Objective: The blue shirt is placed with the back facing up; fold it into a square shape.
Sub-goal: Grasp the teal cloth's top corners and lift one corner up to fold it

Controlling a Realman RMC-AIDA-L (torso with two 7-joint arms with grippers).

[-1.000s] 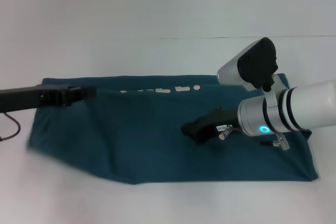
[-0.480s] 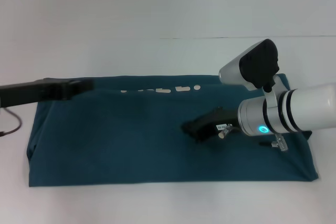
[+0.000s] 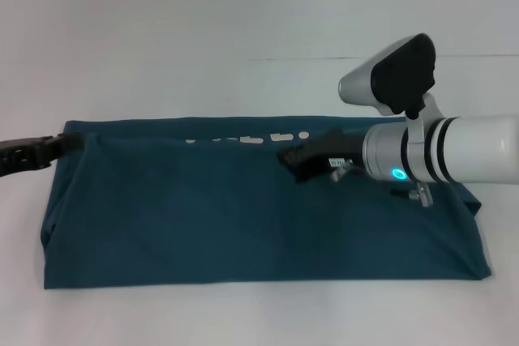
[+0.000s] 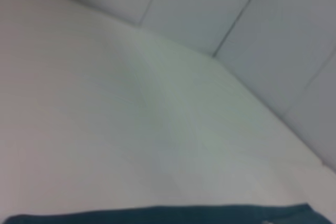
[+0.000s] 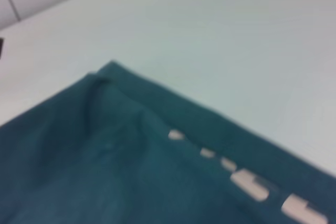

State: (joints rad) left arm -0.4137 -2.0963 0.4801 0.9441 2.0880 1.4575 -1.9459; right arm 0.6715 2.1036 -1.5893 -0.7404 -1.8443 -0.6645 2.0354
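head view, left to right: the left arm comes in low from the left edge as a dark, nearly level bar, and the left gripper [image 3: 69, 143] sits at the far left corner of the blue shirt [image 3: 243, 216]. its tip reaches the shirt's edge there, but whether its fingers are apart or pinched on cloth cannot be told. the blue shirt lies flat on the white table [image 3: 243, 22] as a wide band running left to right, far edge straight, near edge straight, with the left end slightly narrower and a soft crease down that side. a row of small pale patches [image 3: 247, 139] shows along the far edge near the middle.

further right, the right arm reaches in from the right edge, its white forearm roughly level above the shirt's right part, with a lit cyan ring on it and a grey and black wrist block raised behind. the right gripper [image 3: 296, 164] points left and a little toward the near side, hovering over or resting on the cloth just near of the far edge; its dark fingers merge into one shape, so their spread cannot be told.

left wrist view shows mostly bare table and wall panels, with only a thin strip of the shirt at one border. right wrist view shows the shirt's far left corner and the pale patches along its edge.
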